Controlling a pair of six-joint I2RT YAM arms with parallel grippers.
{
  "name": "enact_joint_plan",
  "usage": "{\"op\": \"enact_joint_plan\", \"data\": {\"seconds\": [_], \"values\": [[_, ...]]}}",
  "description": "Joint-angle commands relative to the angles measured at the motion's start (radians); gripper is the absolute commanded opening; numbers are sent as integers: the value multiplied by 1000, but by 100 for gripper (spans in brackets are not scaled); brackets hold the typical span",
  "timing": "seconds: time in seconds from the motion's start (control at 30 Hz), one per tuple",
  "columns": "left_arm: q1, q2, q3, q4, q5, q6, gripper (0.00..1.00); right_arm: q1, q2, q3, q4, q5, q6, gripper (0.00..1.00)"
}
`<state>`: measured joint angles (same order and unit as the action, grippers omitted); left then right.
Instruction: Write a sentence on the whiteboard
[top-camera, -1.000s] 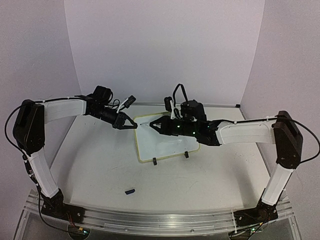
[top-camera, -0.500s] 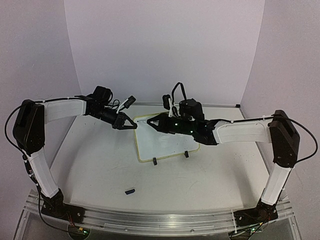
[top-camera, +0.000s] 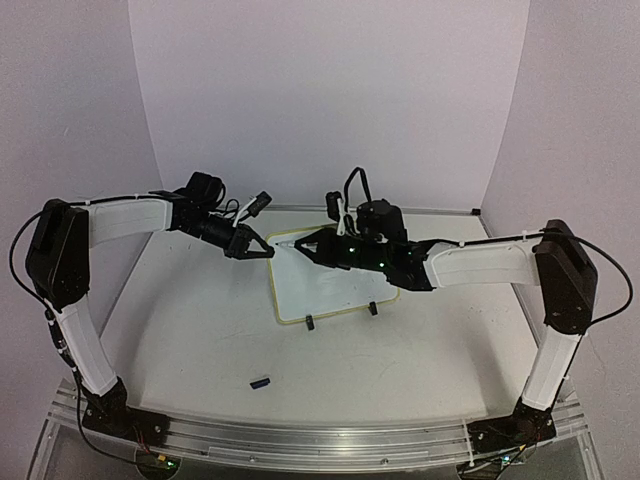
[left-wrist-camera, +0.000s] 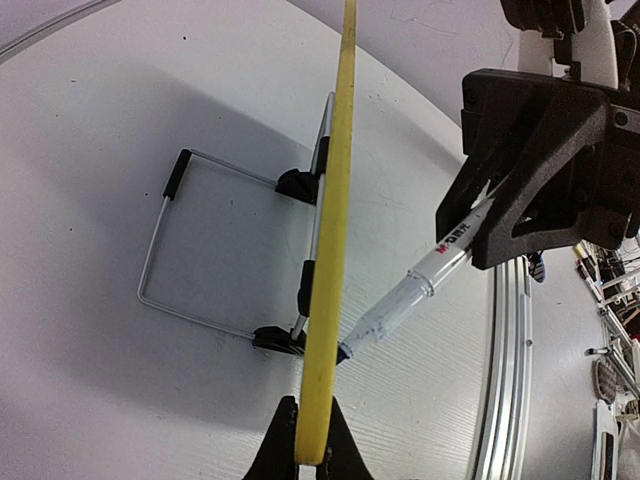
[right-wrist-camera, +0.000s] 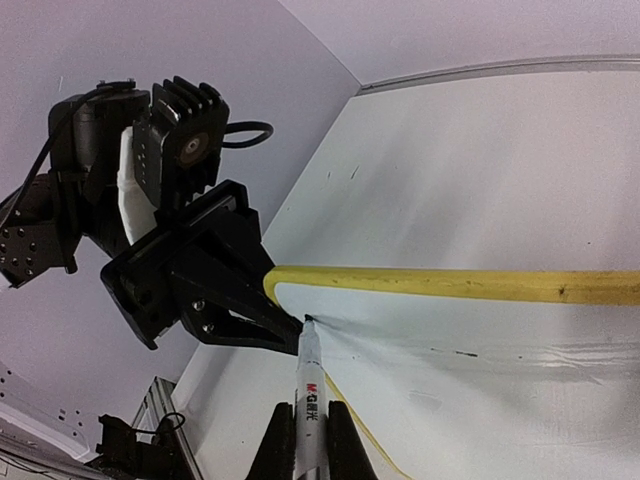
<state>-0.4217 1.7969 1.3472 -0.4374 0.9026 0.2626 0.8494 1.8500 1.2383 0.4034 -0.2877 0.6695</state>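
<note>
**Item: whiteboard (top-camera: 322, 292), writing task, stage record**

- Location: middle of the surface in the overhead view, propped on a wire stand (left-wrist-camera: 160, 250) with black clip feet (top-camera: 310, 322) along its 6 o'clock edge. Pale-yellow frame, white face.
- Left end effector (left-wrist-camera: 300, 458): jaws closed onto the yellow frame at the board's 10 o'clock corner, bracing it. Nothing else is held.
- Right end effector (right-wrist-camera: 301, 440): jaws closed around the barrel of a white marker (right-wrist-camera: 309, 385), which points toward 9 o'clock in the overhead view. The tip sits at the same 10 o'clock corner, just inside the frame and just beside the left fingers. Whether it touches the face cannot be told.
- Marker cap (top-camera: 261, 382): small and dark, lying loose on the surface at 7 o'clock from the board, well apart.
- Sentence: none legible. The face shows only a few faint specks in the right wrist view.
- Progress, judged: set-up is done, with the cap off, the board steadied and the tip at the starting corner. All of the writing appears left to do.
</note>
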Motion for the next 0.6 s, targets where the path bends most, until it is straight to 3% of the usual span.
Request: {"op": "enact_joint_plan", "data": {"seconds": [0.0, 0.57], "values": [[6, -41, -8, -60, -34, 11, 0, -6, 2, -31, 17, 35, 13, 0], [5, -42, -3, -64, -36, 7, 0, -7, -73, -78, 64, -50, -8, 0]]}}
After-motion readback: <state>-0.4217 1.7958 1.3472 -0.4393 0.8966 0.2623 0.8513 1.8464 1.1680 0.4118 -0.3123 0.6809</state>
